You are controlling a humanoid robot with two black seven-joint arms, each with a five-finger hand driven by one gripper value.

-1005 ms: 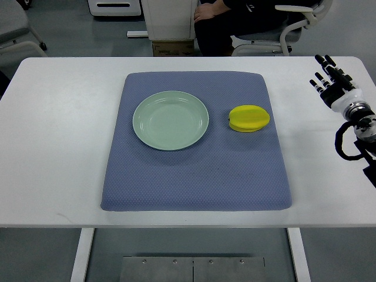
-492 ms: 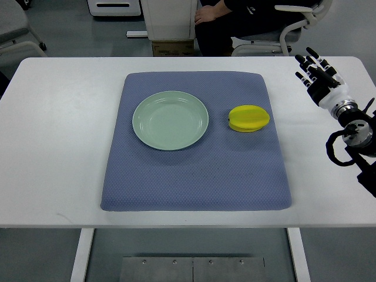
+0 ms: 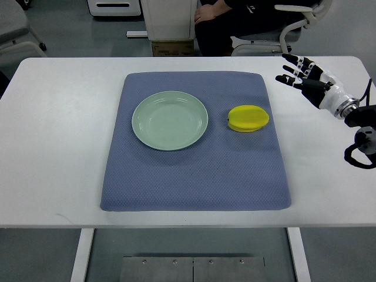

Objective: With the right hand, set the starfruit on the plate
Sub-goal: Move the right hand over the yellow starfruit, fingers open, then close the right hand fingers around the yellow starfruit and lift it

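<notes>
White tabletop [image 3: 59, 135] carries a blue mat [image 3: 194, 176]; on it the starfruit [image 3: 248, 118] lies long axis 3-to-9, with the plate [image 3: 170, 120] just beside at its 9 o'clock. At the fruit's 2 o'clock, well apart, is the right hand [image 3: 305, 76], fingers spread, empty.

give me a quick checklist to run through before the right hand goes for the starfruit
1. Starfruit in plain sight on the blue mat, nothing covering it: ok.
2. Right hand empty, fingers spread: ok.
3. Hand at the fruit: not ok, it is apart from it, over the white table past the mat's right edge.
4. Plate empty and ready: ok.
5. Path from fruit to plate free of other things: ok.
6. Hand's height above the table: cannot tell from this one steep view.
</notes>
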